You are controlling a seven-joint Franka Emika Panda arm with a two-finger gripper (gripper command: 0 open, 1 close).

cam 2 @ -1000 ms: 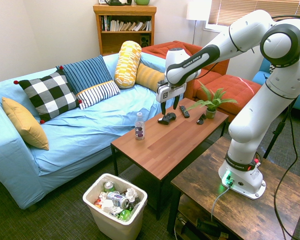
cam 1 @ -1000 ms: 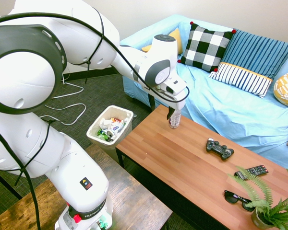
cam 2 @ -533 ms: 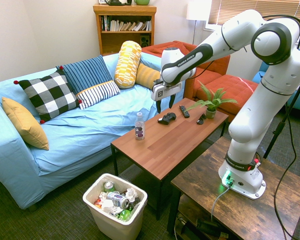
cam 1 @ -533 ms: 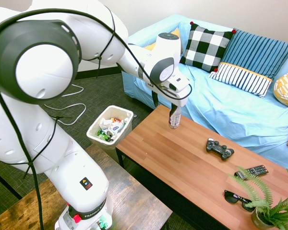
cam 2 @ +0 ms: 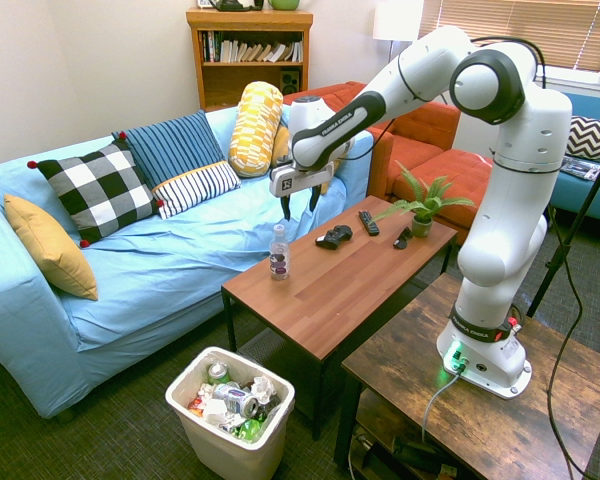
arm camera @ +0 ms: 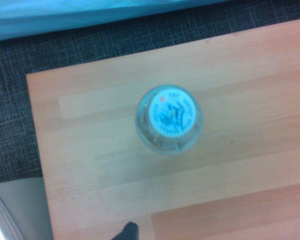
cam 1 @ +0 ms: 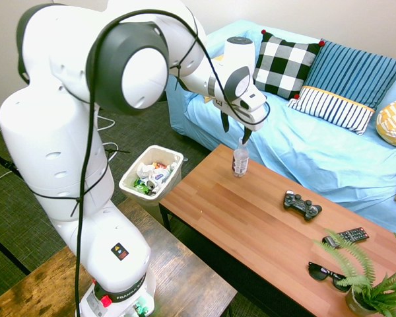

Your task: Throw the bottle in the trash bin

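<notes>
The bottle (cam 1: 240, 160) (cam 2: 279, 252) is small and clear, with a pale cap and a dark label band. It stands upright near the sofa-side corner of the wooden coffee table (cam 1: 251, 224). My gripper (cam 1: 236, 130) (cam 2: 298, 208) hangs open just above it, fingers pointing down, touching nothing. Looking straight down, the wrist view centres on the bottle's cap (arm camera: 168, 112). On the floor beside the table's end stands the white trash bin (cam 1: 175, 156) (cam 2: 230, 455), with cans and wrappers in it.
A game controller (cam 1: 302, 205), a remote (cam 1: 345, 236), sunglasses (cam 1: 329, 274) and a potted fern (cam 1: 376, 290) lie further along the table. A blue sofa (cam 1: 317, 152) with cushions runs behind it. A dark wooden side table (cam 1: 178, 277) bears the arm.
My arm has swung along the table toward the bottle, and the gripper now hangs over it. The fingers stayed open and the bottle has not moved.
</notes>
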